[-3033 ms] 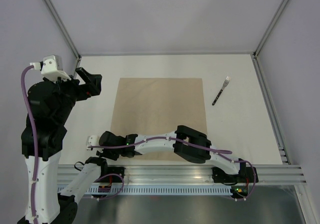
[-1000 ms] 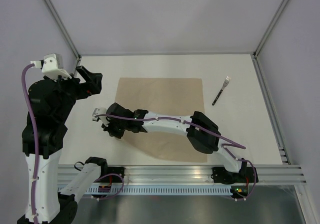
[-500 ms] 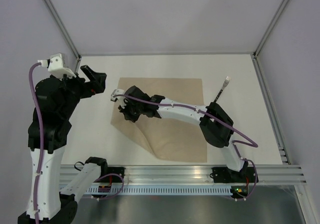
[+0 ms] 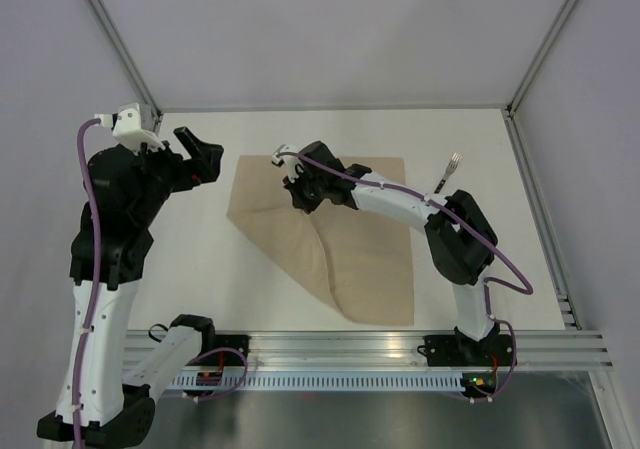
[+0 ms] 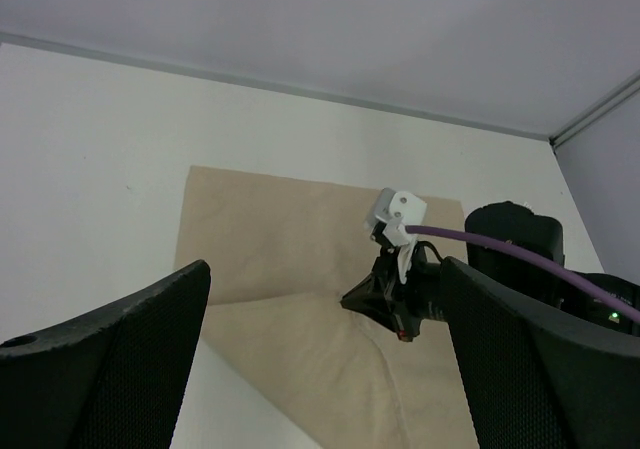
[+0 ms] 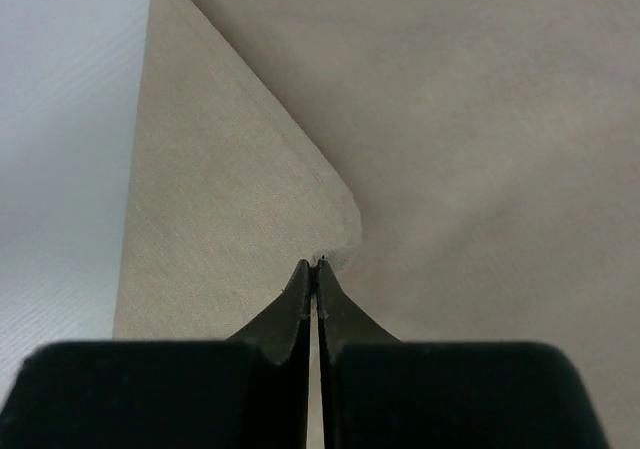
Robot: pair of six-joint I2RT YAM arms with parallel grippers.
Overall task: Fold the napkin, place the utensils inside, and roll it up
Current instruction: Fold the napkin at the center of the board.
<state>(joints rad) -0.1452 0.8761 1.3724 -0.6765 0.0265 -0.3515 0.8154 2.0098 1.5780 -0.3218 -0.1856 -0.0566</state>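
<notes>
The tan napkin [image 4: 370, 259] lies on the table, its near-left corner folded over toward the far side. My right gripper [image 4: 300, 195] is shut on that lifted corner and holds it above the middle of the cloth; the pinched corner shows in the right wrist view [image 6: 335, 254]. The napkin also shows in the left wrist view [image 5: 270, 239]. The fork [image 4: 443, 182], silver tines and black handle, lies on the table to the right of the napkin's far-right corner. My left gripper [image 4: 205, 159] is open and empty, raised beyond the napkin's far-left corner.
The white table [image 4: 520, 229] is bounded by grey walls and metal frame posts [image 4: 125, 59]. A metal rail [image 4: 350, 354] runs along the near edge. The left arm's tall body stands at the left side.
My right gripper has carried the napkin's near-left corner up and toward the far right, folding the cloth diagonally. The left arm has shifted slightly to the right.
</notes>
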